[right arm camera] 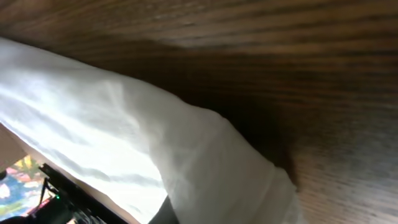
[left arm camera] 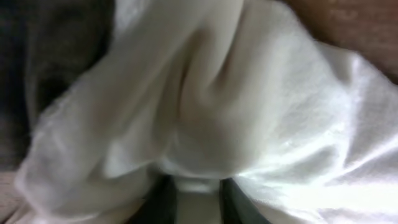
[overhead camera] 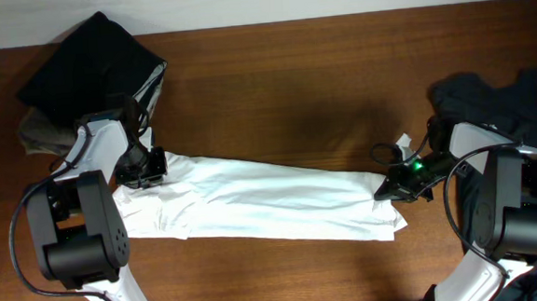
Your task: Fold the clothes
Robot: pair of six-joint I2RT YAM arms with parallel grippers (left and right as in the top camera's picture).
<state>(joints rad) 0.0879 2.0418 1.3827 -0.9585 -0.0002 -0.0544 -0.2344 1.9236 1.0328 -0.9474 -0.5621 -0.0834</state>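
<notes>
Black cloth comes first at the far left: a black garment (overhead camera: 90, 63) lies in a heap on the table (overhead camera: 283, 84), with a grey garment (overhead camera: 39, 132) partly under it. Just beside them the left gripper (overhead camera: 143, 167) sits on the left end of the shirt (overhead camera: 262, 202). In the left wrist view white cloth fills nearly everything and some lies between the two dark fingers, but I cannot tell if they are pinching it or are loose around it.

The shirt is stretched as a long, narrow white band across the middle of the table, slightly slanted, with wrinkles along it. At its right end the right gripper (overhead camera: 392, 188) has its jaws closed, and I judge it is holding the edge of the cloth. Further right a dark garment (overhead camera: 503, 94) is piled, near the right arm.

The risk I see: if the left end is not held while the right one pulls, the thin cloth can slide and bunch, and the fold will be crooked. The left end could also catch the black garment.

No box or basket is visible; all clothes lie directly on the table.
</notes>
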